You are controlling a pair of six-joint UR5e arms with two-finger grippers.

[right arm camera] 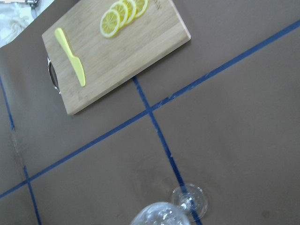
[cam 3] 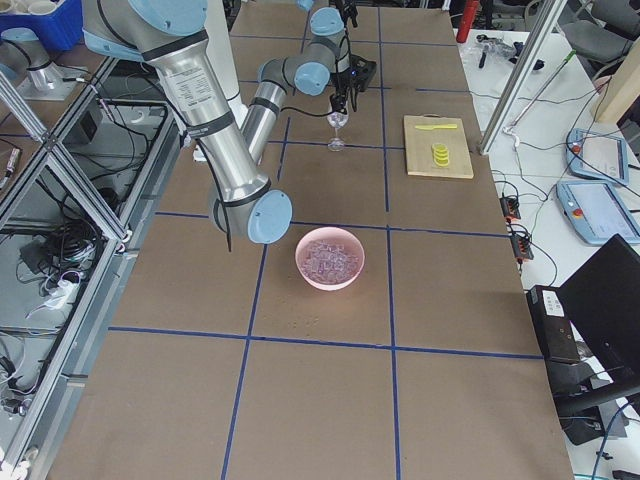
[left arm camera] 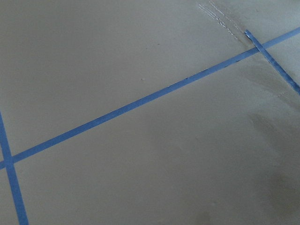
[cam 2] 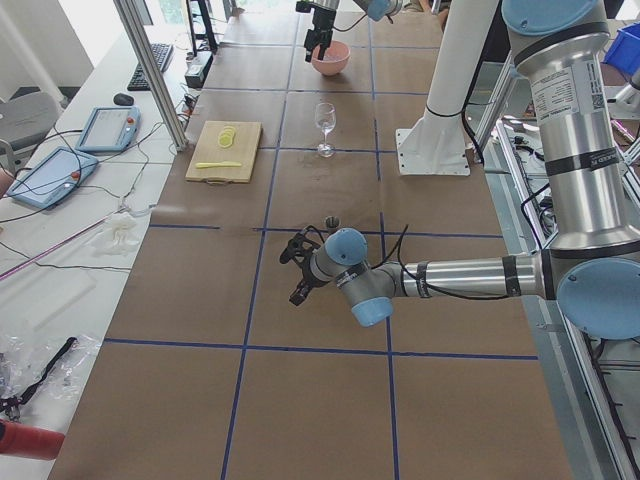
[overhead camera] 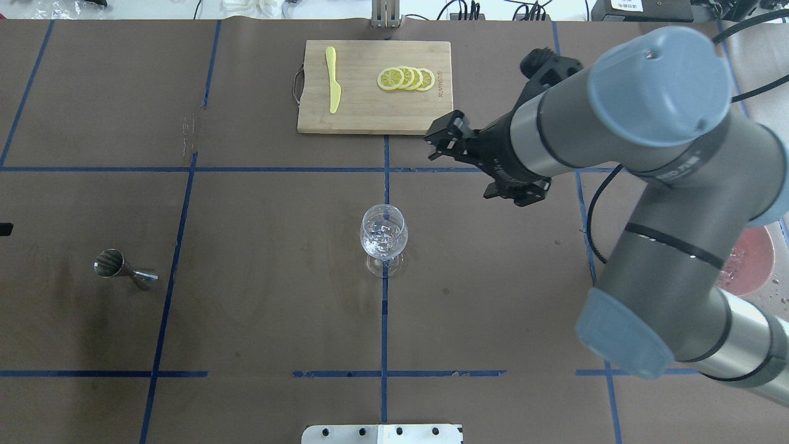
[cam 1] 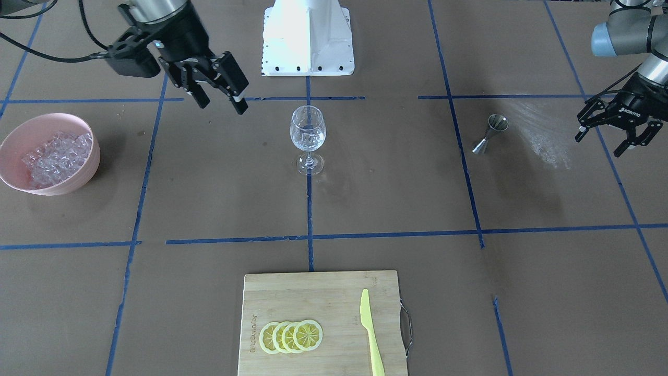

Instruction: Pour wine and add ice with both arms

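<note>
A clear wine glass (cam 1: 308, 137) stands at the table's middle with several ice pieces in its bowl; it also shows in the overhead view (overhead camera: 383, 237). A pink bowl (cam 1: 15, 137) holds a heap of ice (cam 1: 55, 155). My right gripper (cam 1: 223, 106) is open with nothing between its fingers. It hangs above the table between the bowl and the glass, apart from both. My left gripper (cam 1: 600, 146) is open and empty, beside a steel jigger (cam 1: 488, 134) that stands upright. No wine bottle is in view.
A bamboo cutting board (cam 1: 313, 297) on the operators' side carries several lemon slices (cam 1: 292, 336) and a yellow knife (cam 1: 371, 334). The white robot base (cam 1: 308, 36) stands behind the glass. In the overhead view the right arm hides most of the bowl (overhead camera: 749, 262).
</note>
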